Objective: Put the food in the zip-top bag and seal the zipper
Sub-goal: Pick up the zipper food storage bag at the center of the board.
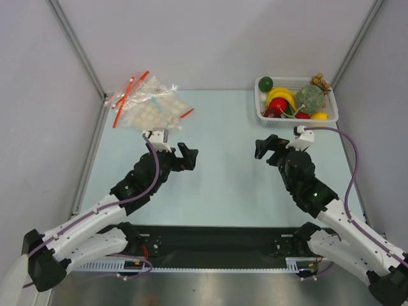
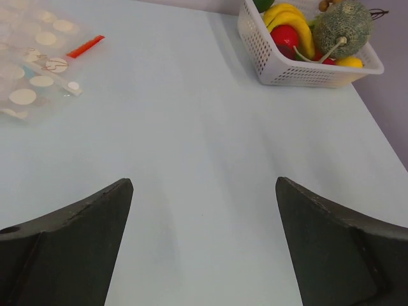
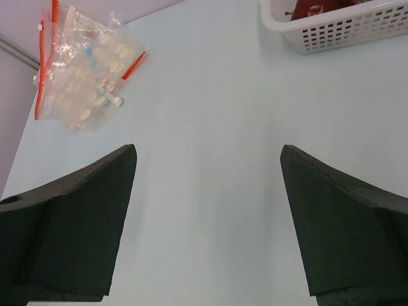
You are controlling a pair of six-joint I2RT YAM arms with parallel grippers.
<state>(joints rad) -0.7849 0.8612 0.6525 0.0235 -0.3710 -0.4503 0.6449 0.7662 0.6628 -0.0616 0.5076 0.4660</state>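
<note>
The food lies in a white basket [image 1: 263,102] at the back right: a rough grey-green ball [image 1: 310,97], a shiny red fruit [image 1: 278,105], a dark red piece [image 1: 272,113] and a dark green ball [image 1: 266,83]. A heap of clear bags with red strips [image 1: 150,105] lies at the back left. Most show pale discs, and I cannot pick out a plain zip-top bag or its zipper among them. My left gripper [image 1: 189,156] is open and empty over bare table [image 2: 204,181]. My right gripper [image 1: 264,148] is open and empty too [image 3: 209,148].
Yellow bananas [image 1: 281,95], a brown grape bunch [image 1: 320,81] and a small yellow fruit [image 1: 319,116] share the basket. Grey walls close in the pale blue table [image 1: 223,185] on three sides. The basket wall shows in the left wrist view [image 2: 287,70] and the right wrist view [image 3: 344,29].
</note>
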